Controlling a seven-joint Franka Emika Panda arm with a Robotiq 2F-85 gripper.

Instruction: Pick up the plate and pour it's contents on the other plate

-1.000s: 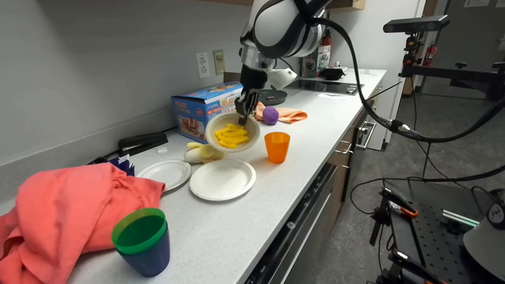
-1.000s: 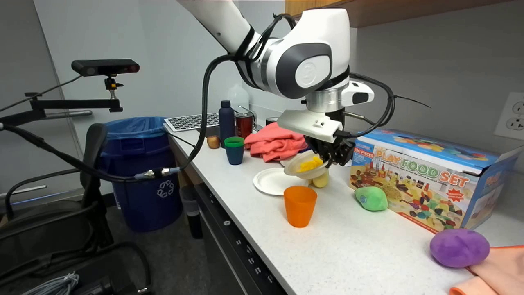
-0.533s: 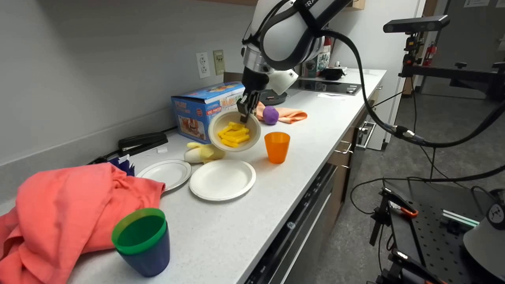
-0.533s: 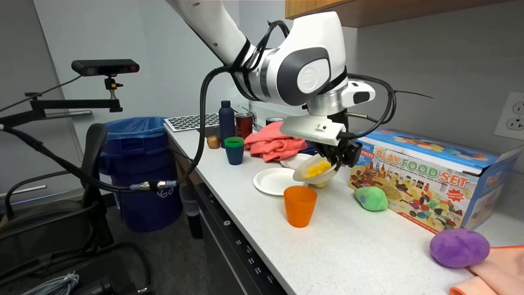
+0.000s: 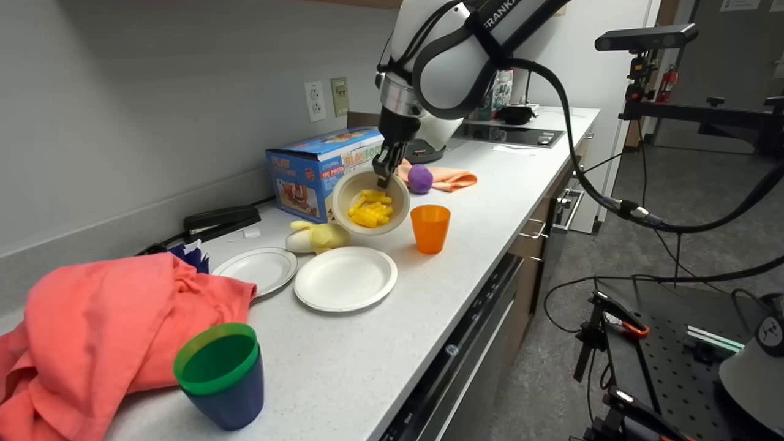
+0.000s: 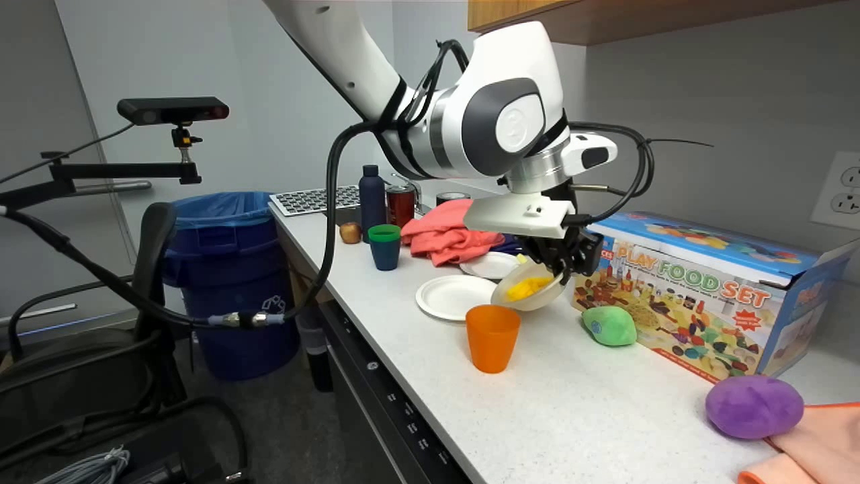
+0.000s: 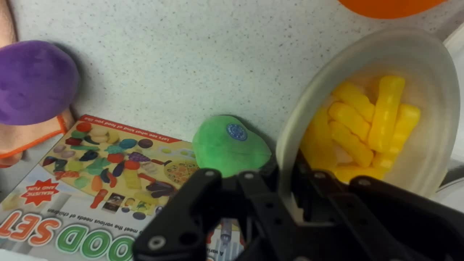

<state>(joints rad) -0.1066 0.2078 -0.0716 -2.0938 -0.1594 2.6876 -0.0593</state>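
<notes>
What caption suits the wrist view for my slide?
Gripper clamped on the rim of the tilted bowl, yellow pieces inside, a green toy and a purple toy in view.

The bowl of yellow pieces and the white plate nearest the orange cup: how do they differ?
The cream bowl has a high wall; the white plate is flat and low-rimmed. The bowl is tilted, its rim gripped by the tool; the plate lies level on the counter. The bowl holds the yellow pieces; the plate has none on it. Both are round and pale.
</notes>
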